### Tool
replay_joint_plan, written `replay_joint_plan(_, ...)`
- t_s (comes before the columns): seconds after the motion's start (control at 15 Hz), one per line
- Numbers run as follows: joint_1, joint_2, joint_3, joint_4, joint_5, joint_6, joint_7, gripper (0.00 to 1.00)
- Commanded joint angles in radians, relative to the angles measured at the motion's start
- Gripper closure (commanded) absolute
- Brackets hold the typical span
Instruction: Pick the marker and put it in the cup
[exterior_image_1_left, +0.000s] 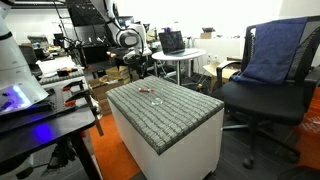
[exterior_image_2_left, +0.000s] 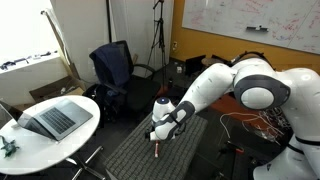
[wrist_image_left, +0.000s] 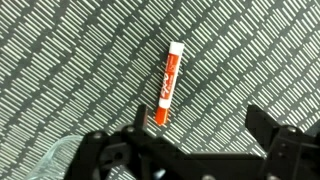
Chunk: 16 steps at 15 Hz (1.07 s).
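Wrist view, left to right.

- Cup (wrist_image_left: 55, 160): clear and faint, at the lower left edge, only partly in frame. It stands on the table (wrist_image_left: 60, 60), which has a grey ribbed top.
- Marker (wrist_image_left: 167, 85): red barrel with the whitish end uppermost in frame. It lies flat on the table near centre, outside the cup and apart from it.
- Tool (wrist_image_left: 197, 135): dark fingers spread wide, released. The marker's red end lies just above the gap.

In an exterior view, left to right.

- Laptop (exterior_image_2_left: 55, 118): open, far left.
- Chair (exterior_image_2_left: 112, 65): dark, draped with blue cloth.
- Arm (exterior_image_2_left: 250, 90): white, reaching in from the right, with the tool low over the table.
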Motion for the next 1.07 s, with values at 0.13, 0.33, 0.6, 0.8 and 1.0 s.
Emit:
replay_joint_plan(0.13,0.006,0.079,-0.006,0.086,0.043,-0.031,-0.016,0.00)
replay_joint_plan(0.33,0.003,0.116,-0.003,0.117,0.056,-0.030,-0.017,0.00)
replay_joint_plan(0.6,-0.008,0.163,0.008,0.157,0.069,-0.039,-0.025,0.00)
replay_joint_plan(0.8,-0.011,0.196,0.012,0.185,0.078,-0.047,-0.026,0.00)
replay_joint_plan(1.0,-0.016,0.226,0.017,0.209,0.088,-0.051,-0.027,0.00)
